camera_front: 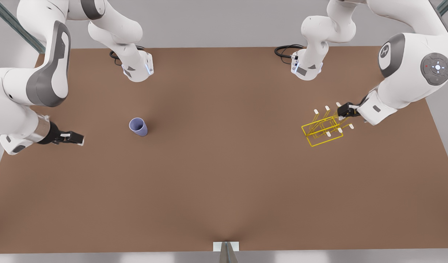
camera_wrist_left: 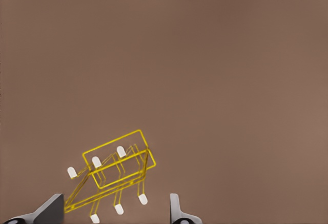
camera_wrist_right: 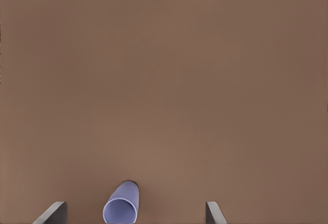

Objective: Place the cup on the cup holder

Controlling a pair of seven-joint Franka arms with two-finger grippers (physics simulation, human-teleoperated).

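Lavender cup (camera_front: 138,126) apart from yellow cup holder (camera_front: 322,128)

Cup (camera_front: 138,126) – smooth matt plastic look; cup holder (camera_front: 322,130) – thin glossy yellow wire; table (camera_front: 224,190) matt brown

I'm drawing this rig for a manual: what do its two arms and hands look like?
Glossy white arm shells with grey joint panels. The left hand, at the front view's right, and right hand, at its left, are black with pale tips. Black cables coil at the bases. One joint bears a round grey disc.
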